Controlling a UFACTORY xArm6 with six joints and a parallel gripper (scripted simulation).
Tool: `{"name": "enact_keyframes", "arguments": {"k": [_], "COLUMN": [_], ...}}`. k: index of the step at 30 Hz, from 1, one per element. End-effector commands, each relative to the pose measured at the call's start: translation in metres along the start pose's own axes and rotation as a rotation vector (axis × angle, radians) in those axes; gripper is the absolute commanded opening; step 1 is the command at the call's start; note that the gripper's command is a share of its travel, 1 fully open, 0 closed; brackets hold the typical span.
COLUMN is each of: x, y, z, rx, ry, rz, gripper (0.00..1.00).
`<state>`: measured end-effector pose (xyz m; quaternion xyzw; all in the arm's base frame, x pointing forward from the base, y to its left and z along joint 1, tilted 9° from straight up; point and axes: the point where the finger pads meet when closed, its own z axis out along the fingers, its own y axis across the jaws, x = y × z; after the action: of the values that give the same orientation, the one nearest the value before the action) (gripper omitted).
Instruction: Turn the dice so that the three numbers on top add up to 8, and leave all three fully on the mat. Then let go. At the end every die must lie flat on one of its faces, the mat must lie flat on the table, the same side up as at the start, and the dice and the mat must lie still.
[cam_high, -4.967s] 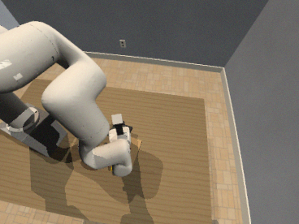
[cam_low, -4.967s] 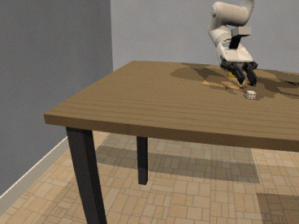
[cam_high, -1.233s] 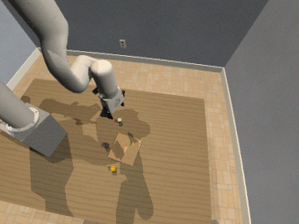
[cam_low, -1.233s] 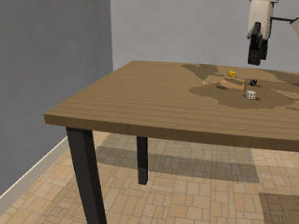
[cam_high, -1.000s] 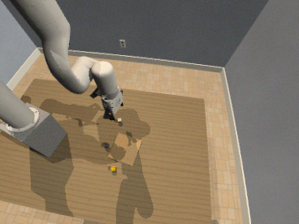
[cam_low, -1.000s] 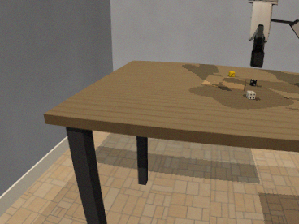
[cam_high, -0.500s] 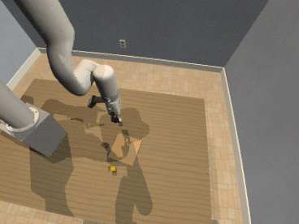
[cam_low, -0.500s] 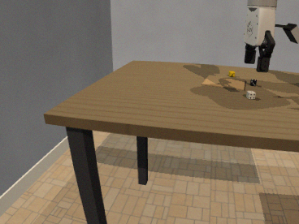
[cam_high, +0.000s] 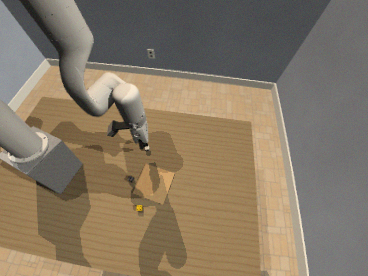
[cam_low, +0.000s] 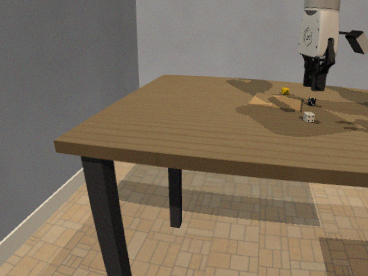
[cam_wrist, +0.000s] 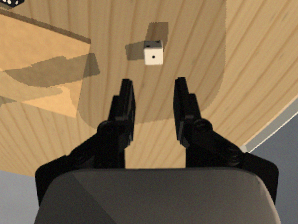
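my arm (cam_high: 76, 65) (cam_low: 320, 31) reaches out over the desk (cam_high: 220, 165) (cam_low: 165, 135) (cam_wrist: 260, 45), bent at the elbow, its gripper (cam_high: 144, 145) (cam_low: 315, 89) (cam_wrist: 154, 91) pointing downward above the surface. my fingers stand partly apart with nothing between them. the white die (cam_high: 147, 149) (cam_low: 309, 117) (cam_wrist: 153, 53) sits off the mat (cam_high: 166, 182) (cam_low: 260, 101) (cam_wrist: 40, 45), toward the top view's upper desk edge. the black die (cam_high: 131, 178) (cam_low: 312, 101) (cam_wrist: 11, 2) and yellow die (cam_high: 139, 208) (cam_low: 285, 91) are also off it, the yellow one nearest the opposite edge.

Gray walls (cam_high: 190, 35) (cam_low: 260, 40), wooden table (cam_high: 220, 165) (cam_low: 165, 135) (cam_wrist: 260, 65), tiled floor (cam_high: 202, 92) (cam_low: 215, 255)
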<state>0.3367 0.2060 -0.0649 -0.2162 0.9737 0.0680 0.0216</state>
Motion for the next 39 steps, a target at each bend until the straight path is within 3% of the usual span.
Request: {"name": "enact_keyframes", "arguments": {"k": [1,39], "x": [-0.0012,-0.0012], "y": [0.0001,0.0001], "z": [-0.0007,0.0033], "rx": [-0.004,-0.005], "ry": [-0.007,-0.007], "rz": [-0.001,-0.001], "gripper": [0.36,0.36]}}
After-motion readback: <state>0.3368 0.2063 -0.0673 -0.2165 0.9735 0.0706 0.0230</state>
